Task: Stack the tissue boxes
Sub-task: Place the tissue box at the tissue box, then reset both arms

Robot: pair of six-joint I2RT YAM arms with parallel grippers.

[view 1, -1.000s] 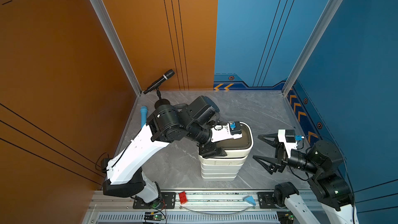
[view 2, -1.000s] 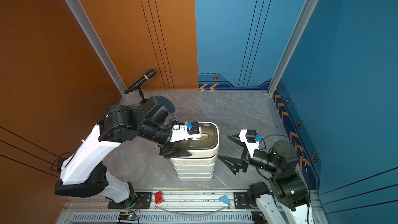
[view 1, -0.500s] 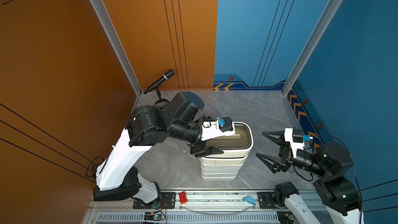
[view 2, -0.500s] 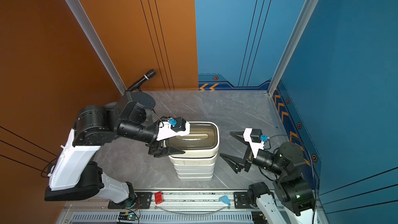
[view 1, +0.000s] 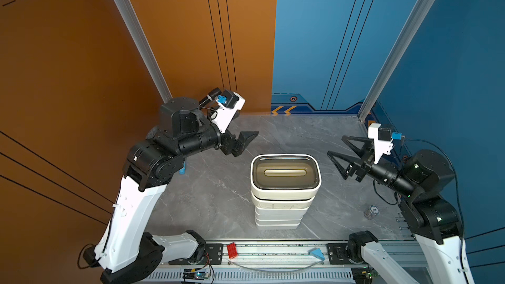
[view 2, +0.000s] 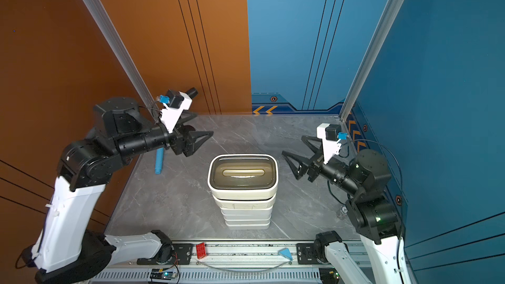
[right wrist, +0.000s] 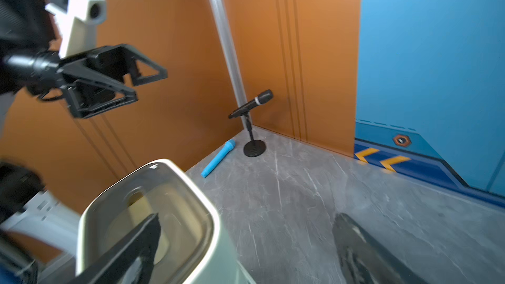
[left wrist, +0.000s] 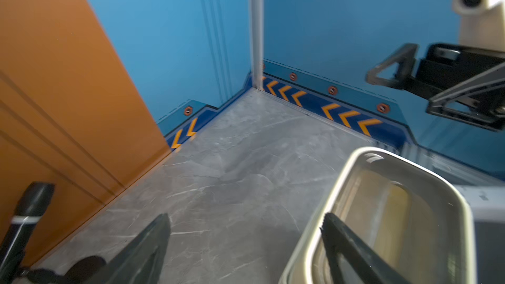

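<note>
One blue microphone [view 2: 159, 161], clear of stack [view 2: 246, 200]

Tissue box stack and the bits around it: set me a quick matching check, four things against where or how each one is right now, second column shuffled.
Things:
1. brown-lidded tissue box
2. left gripper
3. blue microphone
4. red brick

Place or state:
A. on the front rail
B. open, empty, apart from the stack
C. lying flat by the orange wall
D. topmost on the stack

Pairs: 1-D, 2-B, 3-C, 4-A.
</note>
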